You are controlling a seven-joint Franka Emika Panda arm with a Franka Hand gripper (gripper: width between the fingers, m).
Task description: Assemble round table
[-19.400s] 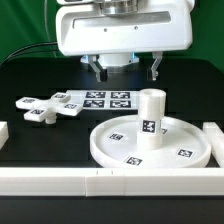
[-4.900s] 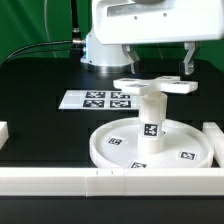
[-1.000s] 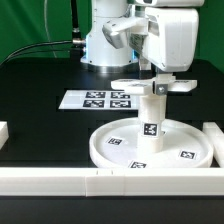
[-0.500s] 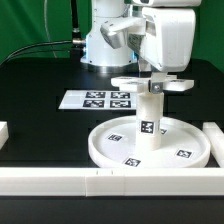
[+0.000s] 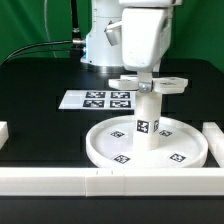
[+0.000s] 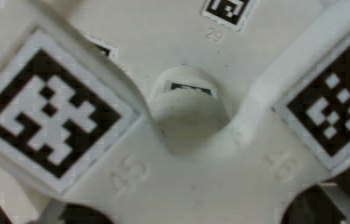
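Exterior view: the cross-shaped piece (image 5: 172, 85) is pinched by the gripper (image 5: 146, 80) atop the cylinder (image 5: 147, 128), which is stood upright in the round disc (image 5: 100, 150). The disc's front rim is closely bordered by the white rail (image 5: 110, 181). Compared with half a second earlier, the cylinder and disc tags are shifted sideways.

Wrist view: the frame is filled by the cross-shaped piece (image 6: 181, 130).

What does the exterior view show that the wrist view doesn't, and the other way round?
Exterior view only: the marker board behind, the white rails in front, and the end effector down on the top piece. Wrist view only: a close look at the gap between two arms of that piece and the large tags on its arms. Both: the round disc, and the cross-shaped piece sitting on top of the cylinder.
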